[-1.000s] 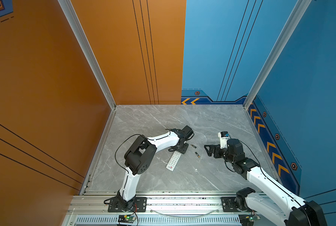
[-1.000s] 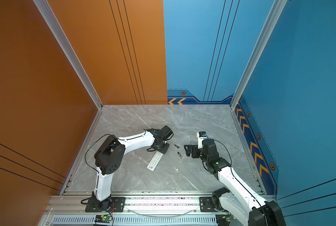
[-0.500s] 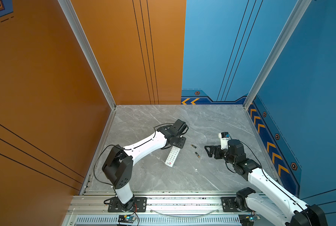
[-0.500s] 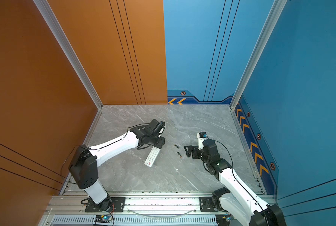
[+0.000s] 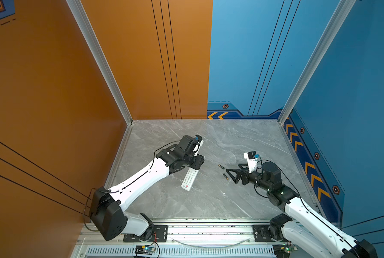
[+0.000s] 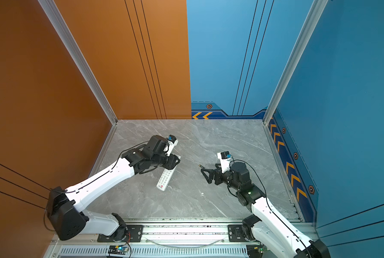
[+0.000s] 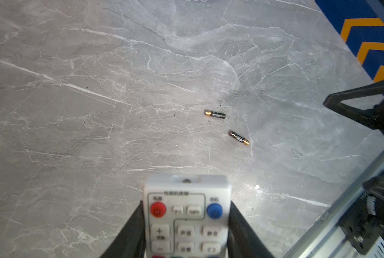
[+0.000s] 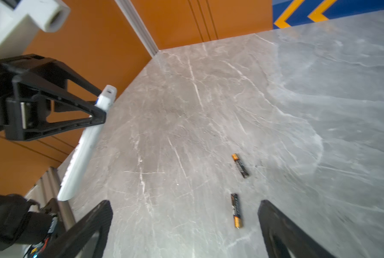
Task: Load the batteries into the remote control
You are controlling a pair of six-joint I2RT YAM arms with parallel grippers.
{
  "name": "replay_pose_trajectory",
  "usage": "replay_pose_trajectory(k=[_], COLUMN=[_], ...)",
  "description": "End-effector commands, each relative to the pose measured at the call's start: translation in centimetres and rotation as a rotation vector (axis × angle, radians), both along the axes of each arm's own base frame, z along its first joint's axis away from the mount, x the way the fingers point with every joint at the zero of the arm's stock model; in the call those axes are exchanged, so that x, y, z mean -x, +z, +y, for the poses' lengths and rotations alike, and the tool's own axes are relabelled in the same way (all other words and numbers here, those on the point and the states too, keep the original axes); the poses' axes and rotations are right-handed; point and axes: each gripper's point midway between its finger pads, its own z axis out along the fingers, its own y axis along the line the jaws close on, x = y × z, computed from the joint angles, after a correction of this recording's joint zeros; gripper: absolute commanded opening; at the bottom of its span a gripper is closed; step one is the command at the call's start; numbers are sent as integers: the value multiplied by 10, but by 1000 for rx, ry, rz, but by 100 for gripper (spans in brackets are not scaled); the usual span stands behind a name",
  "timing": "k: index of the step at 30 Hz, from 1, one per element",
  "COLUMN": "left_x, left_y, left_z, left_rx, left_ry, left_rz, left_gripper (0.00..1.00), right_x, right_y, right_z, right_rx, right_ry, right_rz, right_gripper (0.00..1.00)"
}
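**Left gripper [image 7: 185, 207] clamping a white remote control [image 7: 187, 187] by one end**

The left gripper's black fingers [image 7: 128, 234] are pressing on both long sides of the remote control, near its round red and blue buttons. In both top views the remote [image 5: 189, 178] [image 6: 164, 178] is slanting from the gripper toward the front rail [image 5: 208, 230], buttons up, red logo at the free end. The right gripper [image 8: 185, 203] is hovering over the grey marble table [image 5: 208, 201], jaws spread wide, gripping nothing. One battery [image 8: 236, 210] is lying between its fingertips, closer to one finger. The second battery [image 8: 240, 165] is lying just beyond them. Both are resting apart from the remote.
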Motion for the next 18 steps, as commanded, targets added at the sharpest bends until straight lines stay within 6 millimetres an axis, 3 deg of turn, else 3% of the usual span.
replay_pose_trajectory(k=[1,8,18], left_x=[10,29,49], left_y=[25,70,104], left_z=[-8,2,14], left_rx=[117,268,363], left_ry=[-77,-125,-160], left_rz=[-51,-163,-234], left_gripper=[0,0,0], right_x=[16,45,74], right_y=[24,45,55], right_z=[26,61,99], right_rx=[-77,-143,-170], right_ry=[175,371,550], right_rz=[-101,-205,-254], right_gripper=[100,100,100])
